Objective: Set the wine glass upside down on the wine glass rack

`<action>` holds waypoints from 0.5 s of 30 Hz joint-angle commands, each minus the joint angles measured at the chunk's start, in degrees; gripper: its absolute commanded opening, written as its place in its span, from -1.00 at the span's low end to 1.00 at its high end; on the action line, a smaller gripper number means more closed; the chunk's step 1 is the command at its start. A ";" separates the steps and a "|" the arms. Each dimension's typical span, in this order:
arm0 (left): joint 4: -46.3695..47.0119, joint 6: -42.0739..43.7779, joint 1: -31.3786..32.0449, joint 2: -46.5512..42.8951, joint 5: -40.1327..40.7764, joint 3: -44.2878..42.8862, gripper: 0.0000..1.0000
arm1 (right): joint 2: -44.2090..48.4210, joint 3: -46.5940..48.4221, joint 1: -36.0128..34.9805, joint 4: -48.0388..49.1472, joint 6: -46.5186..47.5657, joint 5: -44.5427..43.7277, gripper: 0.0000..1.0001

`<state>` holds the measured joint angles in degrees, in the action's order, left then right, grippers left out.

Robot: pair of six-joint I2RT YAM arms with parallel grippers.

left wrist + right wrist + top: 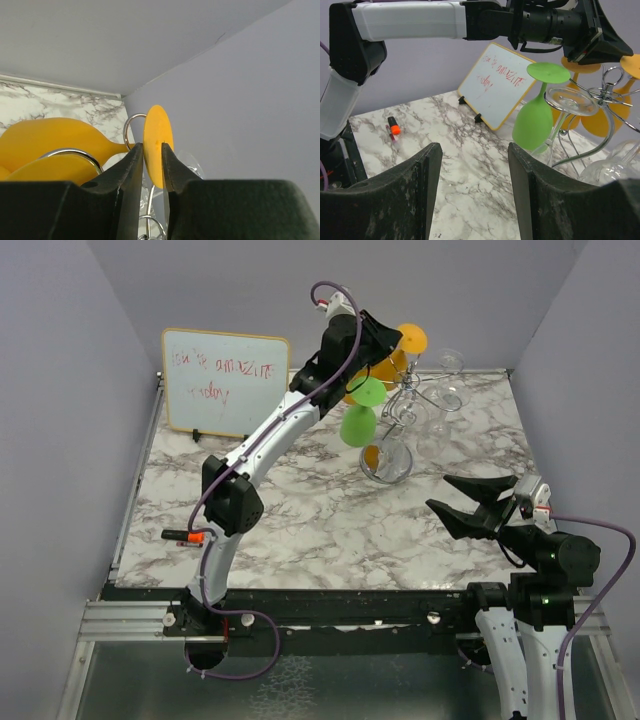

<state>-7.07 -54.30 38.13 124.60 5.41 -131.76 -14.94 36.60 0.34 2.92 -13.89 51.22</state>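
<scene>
One glass in hand: the left gripper (151, 148) is up at the back of the table, at the top of the wine glass rack (400, 464). Fingers are narrow, pinched on the rim of the flat round foot of the orange wine glass (55, 135). The left wrist view shows the foot disc at a slant between the two fingertips, and both pads look in contact.

The stem runs through a curled wire loop of the rack just behind the foot, with the bowl on the other side of the loop from the fingers. In the top view the foot is above and the bowl below, so the glass is inverted and on the rack, held by its foot. A second orange shape (45, 170) sits under a chrome ring low left in the wrist view; can't tell what it is from there.

The rack stands upright on its round chrome base at the back right of the marble table (300, 515). Green glass (532, 120) hangs foot-up on the left side of the rack, just beside the orange one. Clear glasses (450, 390) hang on the right side.

Right gripper (437, 492) is at the front right, above the table and well apart from the rack. Its fingers are spread wide, aimed toward the rack and the board.

Whiteboard (225, 380) with red scribble leans at back left. Marker (185, 536), black with an orange cap, lies on the table near the front left edge
</scene>
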 commanded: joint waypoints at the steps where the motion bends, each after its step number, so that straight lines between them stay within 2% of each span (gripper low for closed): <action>1: -1.53 3.04 -0.03 -5.93 -0.31 -0.17 -0.53 | 0.79 1.09 -0.34 0.40 -0.76 -1.21 0.21; 7: -1.45 4.08 0.00 -9.32 -2.90 1.92 -0.42 | 0.74 0.99 -0.34 0.77 -0.92 -1.21 0.21; 15: -2.17 7.99 -0.28 -17.99 -2.61 11.09 -0.24 | 0.83 1.90 -0.34 -0.45 -0.79 -3.31 0.21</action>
<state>-8.51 -50.15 38.11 112.27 3.90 -125.25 -14.94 36.60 0.34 2.94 -14.11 50.96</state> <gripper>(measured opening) 0.348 0.606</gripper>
